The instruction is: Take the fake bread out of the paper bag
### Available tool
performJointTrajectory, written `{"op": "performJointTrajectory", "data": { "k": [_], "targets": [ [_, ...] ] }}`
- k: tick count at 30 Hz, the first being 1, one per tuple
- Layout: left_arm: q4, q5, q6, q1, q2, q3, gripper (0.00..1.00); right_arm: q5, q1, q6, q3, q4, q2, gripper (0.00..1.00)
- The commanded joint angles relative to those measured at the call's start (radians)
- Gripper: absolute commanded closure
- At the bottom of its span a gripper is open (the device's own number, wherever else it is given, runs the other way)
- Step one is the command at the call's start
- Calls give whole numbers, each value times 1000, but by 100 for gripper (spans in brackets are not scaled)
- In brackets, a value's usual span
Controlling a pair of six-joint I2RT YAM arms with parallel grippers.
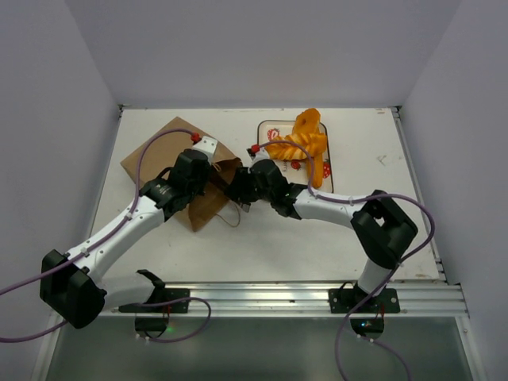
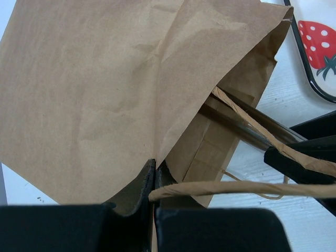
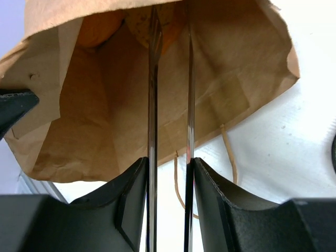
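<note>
The paper bag [image 1: 163, 159] lies on its side at the left, its mouth facing right. My left gripper [image 1: 213, 176] is shut on the upper edge of the bag's mouth [image 2: 154, 168] and holds it up. My right gripper [image 1: 238, 190] is partly open around metal tongs [image 3: 153, 79], whose two blades reach into the open bag [image 3: 89, 121]. Glossy orange fake bread [image 3: 100, 26] lies deep inside the bag, at the tong tips. More fake bread [image 1: 300, 143] is piled on the strawberry-print tray [image 1: 327, 171]. The tongs also show in the left wrist view [image 2: 247, 131].
The bag's twisted paper handle [image 2: 236, 187] crosses in front of my left fingers; another loop [image 1: 230, 216] lies on the white table. The tray's corner [image 2: 315, 52] is just right of the bag. A metal rail [image 1: 317, 294] runs along the near edge.
</note>
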Motion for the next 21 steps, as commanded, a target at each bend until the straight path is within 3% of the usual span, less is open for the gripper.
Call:
{"op": "performJointTrajectory", "data": {
  "k": [1,21],
  "targets": [
    [8,20,7,-3,2,12,100,-26,3,38,49,65,20,56],
    [8,54,10,-3,12,12,100,-31,3,46,155,42,131,52]
  ]
}}
